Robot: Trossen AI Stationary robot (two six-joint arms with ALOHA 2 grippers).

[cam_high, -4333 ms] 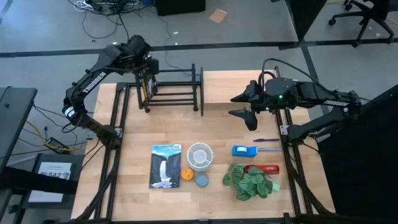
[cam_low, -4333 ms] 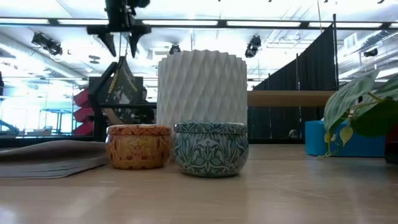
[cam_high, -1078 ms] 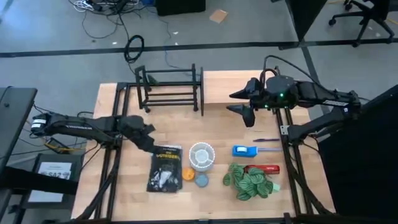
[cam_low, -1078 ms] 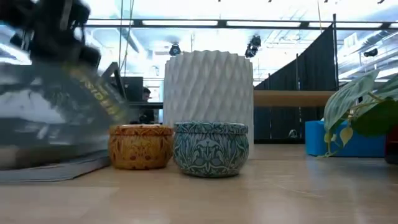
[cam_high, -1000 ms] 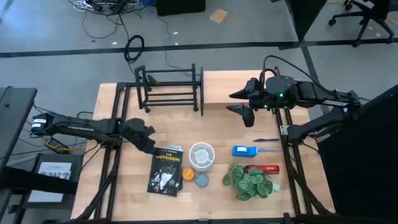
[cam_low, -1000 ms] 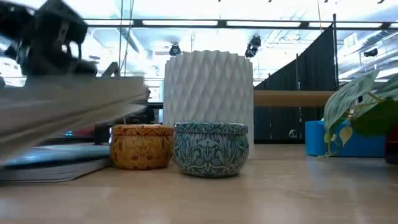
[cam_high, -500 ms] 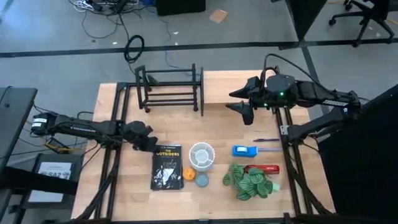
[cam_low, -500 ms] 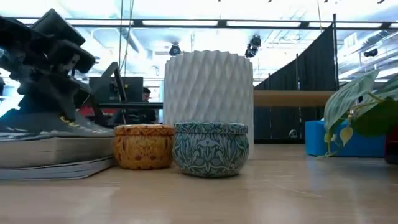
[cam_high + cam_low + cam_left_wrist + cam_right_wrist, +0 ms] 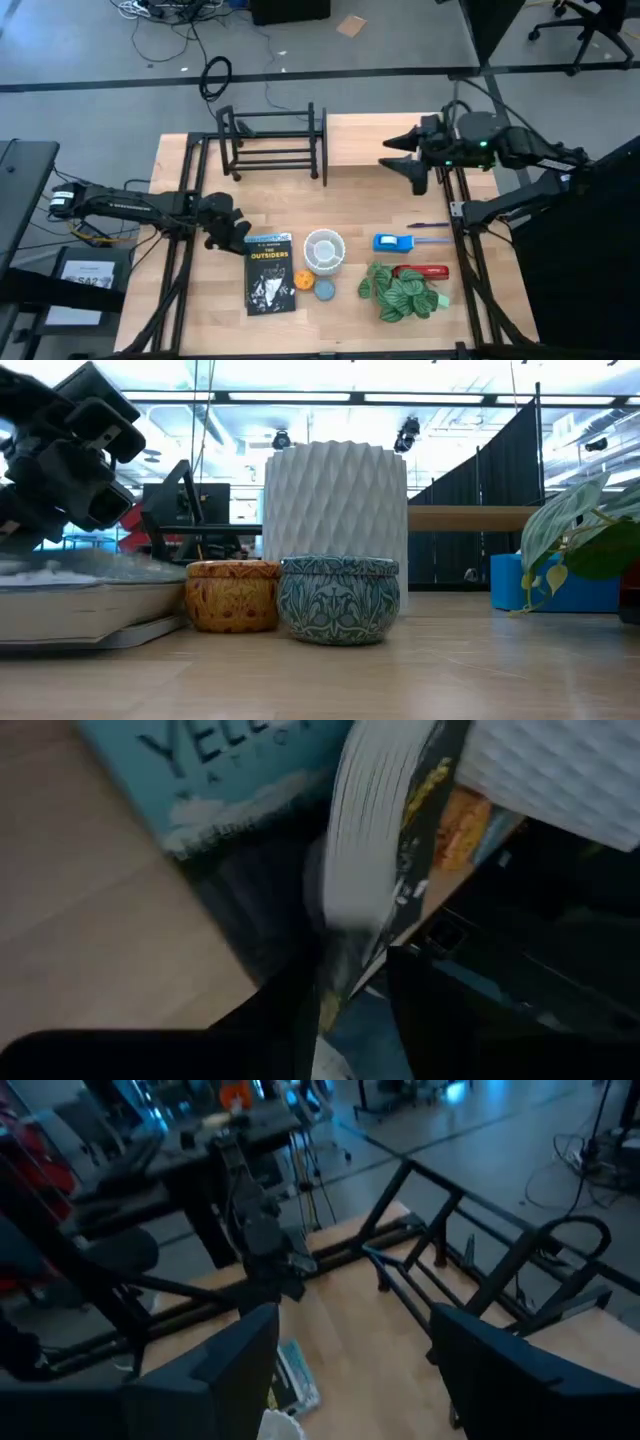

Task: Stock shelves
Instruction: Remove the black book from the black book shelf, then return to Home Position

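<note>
Shelves: black metal-bar rack (image 9: pixel 272 143) stands empty; left claw (image 9: pixel 226 232) pinches dark paperback book (image 9: pixel 268 272) by one edge, may slip or fan open; right claw (image 9: pixel 412 162) hangs apart.

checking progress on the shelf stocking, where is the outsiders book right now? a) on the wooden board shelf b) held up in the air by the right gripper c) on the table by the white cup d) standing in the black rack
c: the book lies flat on the table just left of the white cup, with the left gripper at its upper left corner; the black rack holds nothing.
</note>
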